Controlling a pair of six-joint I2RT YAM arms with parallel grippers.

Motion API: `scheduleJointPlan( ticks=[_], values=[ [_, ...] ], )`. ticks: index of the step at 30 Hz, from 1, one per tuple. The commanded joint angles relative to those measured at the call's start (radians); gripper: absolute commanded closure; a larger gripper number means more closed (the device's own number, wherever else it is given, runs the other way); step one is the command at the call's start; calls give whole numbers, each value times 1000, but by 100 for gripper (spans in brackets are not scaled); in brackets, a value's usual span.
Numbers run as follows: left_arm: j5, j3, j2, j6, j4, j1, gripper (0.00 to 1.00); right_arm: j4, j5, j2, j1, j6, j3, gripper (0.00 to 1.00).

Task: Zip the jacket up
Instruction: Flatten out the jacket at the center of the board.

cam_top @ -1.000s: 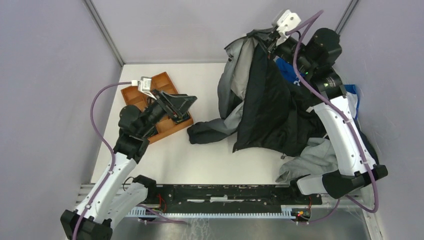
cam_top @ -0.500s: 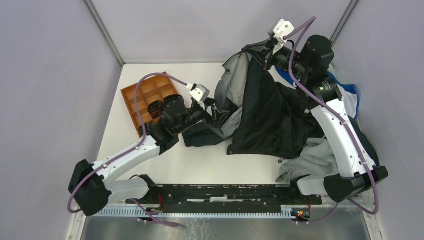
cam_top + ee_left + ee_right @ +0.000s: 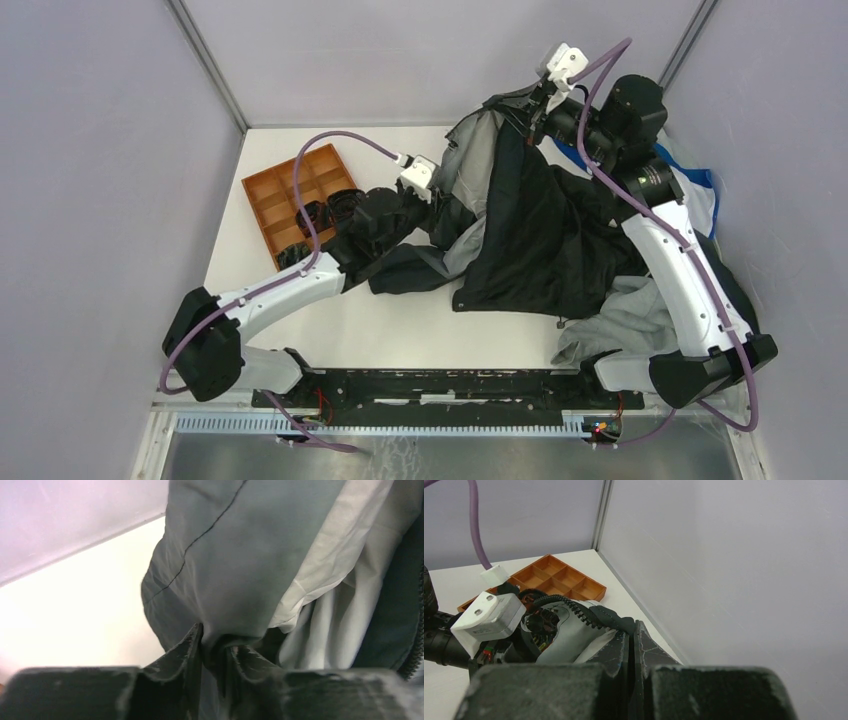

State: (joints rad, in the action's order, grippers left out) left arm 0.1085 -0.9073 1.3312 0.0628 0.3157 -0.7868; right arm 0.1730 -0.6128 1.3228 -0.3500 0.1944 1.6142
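Observation:
The jacket [image 3: 540, 220] hangs and drapes over the right half of the table, light grey at its left flap and black down the middle. High at the back, my right gripper [image 3: 528, 112] holds up the jacket's top edge. In the right wrist view that gripper [image 3: 630, 630] is shut on the dark edge beside the zipper teeth [image 3: 579, 611]. My left gripper [image 3: 432, 205] reaches into the grey left flap. In the left wrist view it [image 3: 215, 645] pinches a fold of the grey jacket fabric [image 3: 240, 555]. A stretch of zipper [image 3: 417, 650] shows at the far right.
An orange compartment tray [image 3: 290, 195] with black parts in it lies at the left, beside my left forearm. A light grey sweatshirt [image 3: 620, 320] and a blue garment [image 3: 700, 185] lie under the right arm. Grey walls close in on three sides.
My left arm has swung from above the tray across to the jacket's grey flap, and its jaws have closed on the fabric. The right gripper still holds the jacket's top edge up.

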Motion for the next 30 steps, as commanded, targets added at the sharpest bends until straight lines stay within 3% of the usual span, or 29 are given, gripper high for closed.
scheduleJointPlan(
  ticks=[1,2,3,8,14,23,30],
  values=[
    [29,-84,14,-57,2,0,88,-109,-30,-38,10,-29,23,100],
    [35,-97,8,-75,-9,0,96,-108,-31,-37,11,-28,27,100],
    [46,-116,-2,-89,-28,4,98,-108,-31,-37,13,-26,35,100],
    [92,-286,-71,-99,-140,51,98,-106,-27,-15,18,-3,117,100],
    [46,-541,-100,-145,-204,98,98,-163,-27,54,19,-31,302,100],
    [54,-815,-94,-233,-191,101,98,-345,-17,132,20,-127,521,100],
    [44,-1041,-43,-288,-196,101,98,-393,17,141,19,-138,560,100]
  ],
)
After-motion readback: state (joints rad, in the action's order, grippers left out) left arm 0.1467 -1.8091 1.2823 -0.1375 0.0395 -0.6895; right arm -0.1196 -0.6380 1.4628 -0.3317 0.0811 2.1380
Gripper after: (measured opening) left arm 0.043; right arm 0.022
